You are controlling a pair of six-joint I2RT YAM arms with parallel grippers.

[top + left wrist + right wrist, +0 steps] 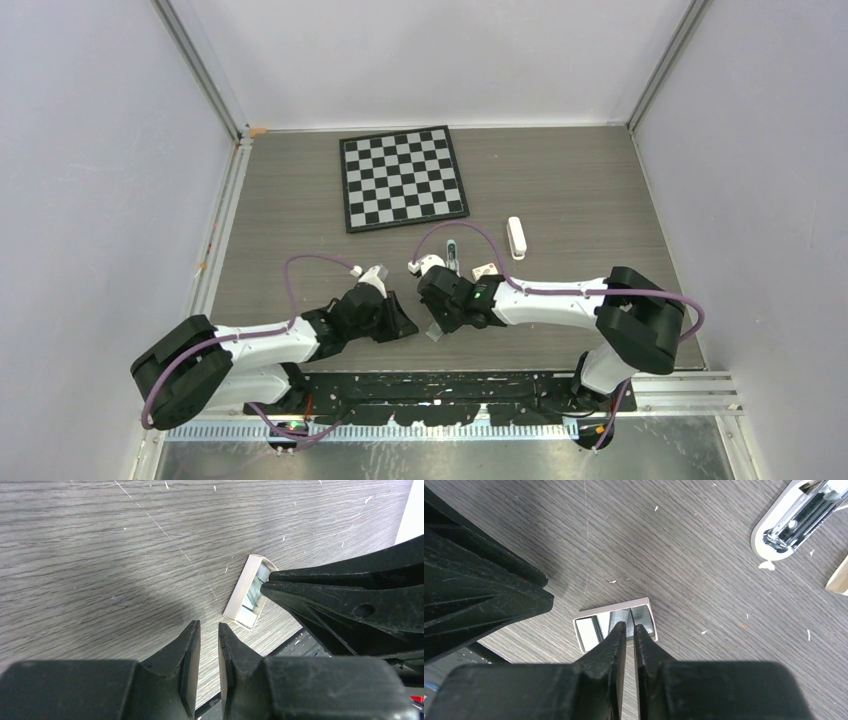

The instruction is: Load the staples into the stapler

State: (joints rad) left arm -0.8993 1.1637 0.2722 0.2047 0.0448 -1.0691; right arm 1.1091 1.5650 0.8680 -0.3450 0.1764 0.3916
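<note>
Two black fingertips of the right gripper point(627, 626) stand inside a small open tray point(580, 637) in the right wrist view. The staples point(641, 617) lie in this tray, silvery, and the long side of the tray goes across the picture. The jaws are almost together over the middle of the staples; I cannot tell if they already pinch them. The stapler point(791, 522) lies on the surface point(699, 555) beyond the tray, up and to the right, well apart from it, opened with its metal channel showing.

In the left wrist view the left gripper point(209, 628) hangs just beside one short end of the tray, not touching it. Its jaws have a narrow gap with nothing in it. The right gripper enters the tray from the right.

In the top view both grippers meet at the tray, near the front edge of the surface. I judge that the right arm is the nearer one for carrying the staples from the tray to the stapler.
</note>
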